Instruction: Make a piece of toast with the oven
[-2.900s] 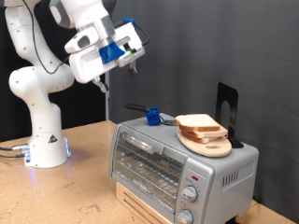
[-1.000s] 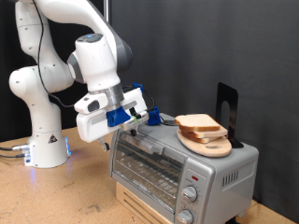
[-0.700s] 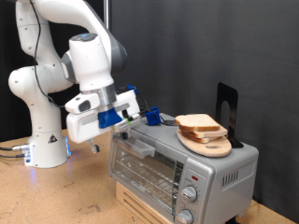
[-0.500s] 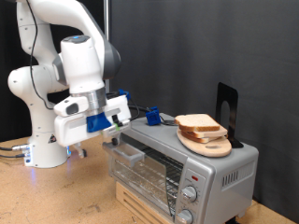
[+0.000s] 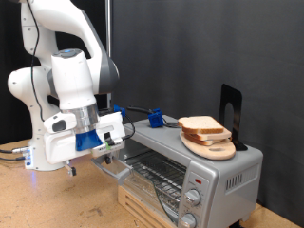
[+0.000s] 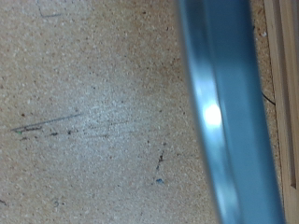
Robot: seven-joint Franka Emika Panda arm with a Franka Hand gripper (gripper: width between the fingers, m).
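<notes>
The silver-grey oven [image 5: 211, 173] stands on a wooden box at the exterior view's right. Its glass door [image 5: 122, 168] hangs down and open, and the wire rack [image 5: 157, 174] shows inside. My gripper [image 5: 108, 156], with blue parts, is low at the door's free edge, touching or very close to it. The pale bread slices [image 5: 200, 124] lie stacked on a round wooden board [image 5: 215, 148] on the oven's roof, away from the gripper. The wrist view shows only a blurred metal bar [image 6: 220, 121], close up, above the speckled tabletop [image 6: 84, 112]; no fingers show there.
A small blue object [image 5: 153, 118] and a black stand [image 5: 231, 108] sit on the oven's roof. Two knobs [image 5: 194, 199] are on the oven's front right. The robot base [image 5: 46, 152] stands at the exterior view's left. A wooden edge [image 6: 286, 56] shows in the wrist view.
My gripper came down from high above to the top of the closed oven door, then swung down and towards the exterior view's left. The door moved with it from shut to open.
</notes>
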